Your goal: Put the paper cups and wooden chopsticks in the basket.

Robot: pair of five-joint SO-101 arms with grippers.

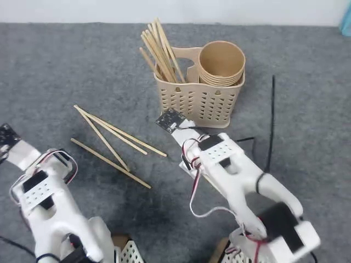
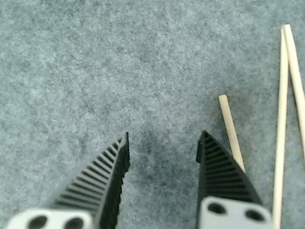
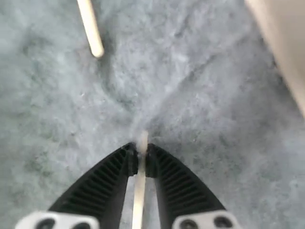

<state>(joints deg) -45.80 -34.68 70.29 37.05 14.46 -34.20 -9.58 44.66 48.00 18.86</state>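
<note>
While the left pincer gapes, the right pincer — clenched — grips a chopstick.

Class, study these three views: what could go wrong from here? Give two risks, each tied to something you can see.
1. The right claw pinches one chopstick with its very tips, close to the stick's end, so the stick may swing or slip when lifted.
2. The basket already holds a leaning bundle of chopsticks in one compartment. A new stick could catch on them or on the rim.
</note>
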